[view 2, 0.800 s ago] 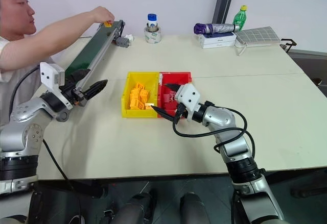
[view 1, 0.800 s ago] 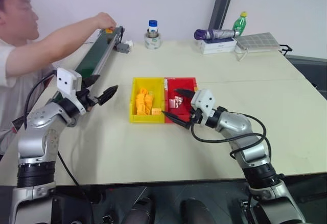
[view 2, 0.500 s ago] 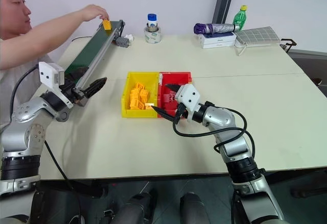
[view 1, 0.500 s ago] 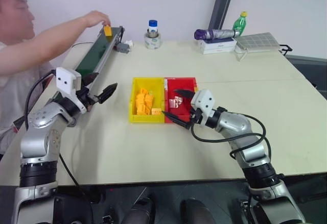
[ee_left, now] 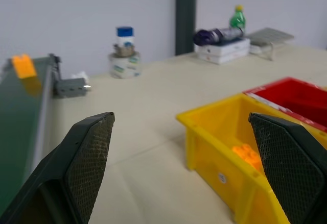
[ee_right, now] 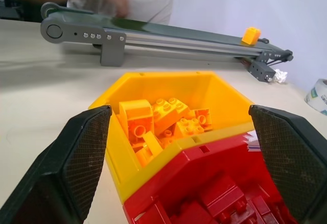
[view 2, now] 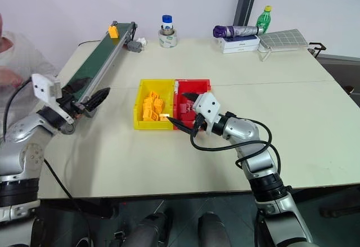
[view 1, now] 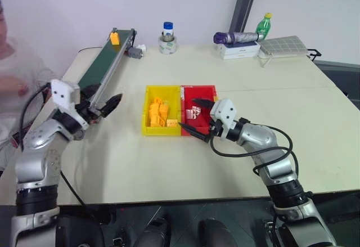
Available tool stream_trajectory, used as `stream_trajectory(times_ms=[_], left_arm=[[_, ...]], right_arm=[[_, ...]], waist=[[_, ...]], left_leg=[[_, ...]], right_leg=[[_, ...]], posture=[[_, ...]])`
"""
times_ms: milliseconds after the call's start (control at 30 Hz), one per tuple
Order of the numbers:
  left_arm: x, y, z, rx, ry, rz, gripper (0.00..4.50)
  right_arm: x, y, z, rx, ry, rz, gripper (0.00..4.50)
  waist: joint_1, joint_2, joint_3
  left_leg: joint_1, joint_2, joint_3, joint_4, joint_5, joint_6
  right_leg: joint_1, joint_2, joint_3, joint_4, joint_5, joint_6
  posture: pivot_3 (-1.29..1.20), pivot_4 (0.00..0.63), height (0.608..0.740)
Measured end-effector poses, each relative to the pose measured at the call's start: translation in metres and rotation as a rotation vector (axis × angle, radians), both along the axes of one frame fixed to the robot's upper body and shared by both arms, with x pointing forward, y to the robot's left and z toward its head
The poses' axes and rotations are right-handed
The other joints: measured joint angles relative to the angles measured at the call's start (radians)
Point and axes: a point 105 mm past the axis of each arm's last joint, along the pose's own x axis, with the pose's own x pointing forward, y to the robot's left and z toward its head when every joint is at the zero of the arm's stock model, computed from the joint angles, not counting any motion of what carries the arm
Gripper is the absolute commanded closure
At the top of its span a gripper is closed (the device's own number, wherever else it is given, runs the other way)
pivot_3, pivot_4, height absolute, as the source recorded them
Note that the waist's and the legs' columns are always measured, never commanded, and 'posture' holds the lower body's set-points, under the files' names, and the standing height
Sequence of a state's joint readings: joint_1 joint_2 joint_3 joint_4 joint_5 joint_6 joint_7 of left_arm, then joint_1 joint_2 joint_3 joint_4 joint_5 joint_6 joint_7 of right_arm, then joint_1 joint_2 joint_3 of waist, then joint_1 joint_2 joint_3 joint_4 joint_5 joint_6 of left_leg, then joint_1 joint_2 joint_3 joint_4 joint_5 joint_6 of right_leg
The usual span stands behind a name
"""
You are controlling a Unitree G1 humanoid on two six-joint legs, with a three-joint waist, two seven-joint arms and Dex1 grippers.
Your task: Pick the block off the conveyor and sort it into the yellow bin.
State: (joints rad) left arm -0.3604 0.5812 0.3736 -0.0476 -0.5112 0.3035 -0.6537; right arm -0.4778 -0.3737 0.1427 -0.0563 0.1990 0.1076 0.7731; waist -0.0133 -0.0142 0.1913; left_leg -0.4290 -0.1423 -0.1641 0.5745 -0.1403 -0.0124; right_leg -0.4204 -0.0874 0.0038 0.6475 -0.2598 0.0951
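Note:
The yellow-orange block (view 1: 115, 36) sits on the far end of the dark green conveyor (view 1: 100, 67), also seen as block (ee_right: 251, 35) and block (ee_left: 23, 66). The yellow bin (view 1: 147, 111) holds several orange pieces and is joined to a red bin (view 1: 209, 92). My left gripper (view 1: 107, 96) hangs open and empty beside the conveyor's near half, far short of the block. My right gripper (view 1: 194, 116) stands open and empty at the bins' near edge, over the seam between them.
A person (view 1: 11, 67) sits at the left behind the conveyor. At the table's far side stand a tape roll with a bottle (view 1: 167, 40), a folded umbrella on a white box (view 1: 236, 37), a green bottle (view 1: 264, 24) and a grid tray (view 1: 284, 45).
The person has let go of the block on the conveyor's far end and pulled the arm back. My left gripper has shifted left toward the conveyor. The right arm has not moved.

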Motion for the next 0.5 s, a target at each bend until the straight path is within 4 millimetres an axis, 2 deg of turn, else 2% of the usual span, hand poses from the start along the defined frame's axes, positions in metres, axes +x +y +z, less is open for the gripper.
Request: stream_trajectory(times_ms=[100,333,500], left_arm=[[-0.007,0.017,0.002,-0.031,-0.06,0.134,0.06],[-0.032,0.054,-0.036,-0.06,-0.038,0.464,0.06],[-0.04,0.069,-0.044,-0.039,-0.045,0.612,0.06]], right_arm=[[0.0,0.0,0.0,0.0,-0.002,0.002,0.0],[-0.001,0.0,-0.001,-0.003,0.0,0.01,0.0],[0.0,0.001,-0.002,-0.004,0.004,0.015,0.0]], waist=[[0.0,0.0,0.0],[0.002,0.0,0.0],[0.006,0.0,0.0]], left_leg=[[0.0,0.0,0.0,0.0,0.0,0.0],[0.0,0.0,0.0,0.0,0.0,0.0],[0.0,0.0,0.0,0.0,0.0,0.0]], right_leg=[[0.0,0.0,0.0,0.0,0.0,0.0],[0.0,0.0,0.0,0.0,0.0,0.0],[0.001,0.0,0.0,-0.001,0.0,0.0]], posture=[[0.0,0.15,0.74],[0.0,0.15,0.74],[0.0,0.15,0.74]])
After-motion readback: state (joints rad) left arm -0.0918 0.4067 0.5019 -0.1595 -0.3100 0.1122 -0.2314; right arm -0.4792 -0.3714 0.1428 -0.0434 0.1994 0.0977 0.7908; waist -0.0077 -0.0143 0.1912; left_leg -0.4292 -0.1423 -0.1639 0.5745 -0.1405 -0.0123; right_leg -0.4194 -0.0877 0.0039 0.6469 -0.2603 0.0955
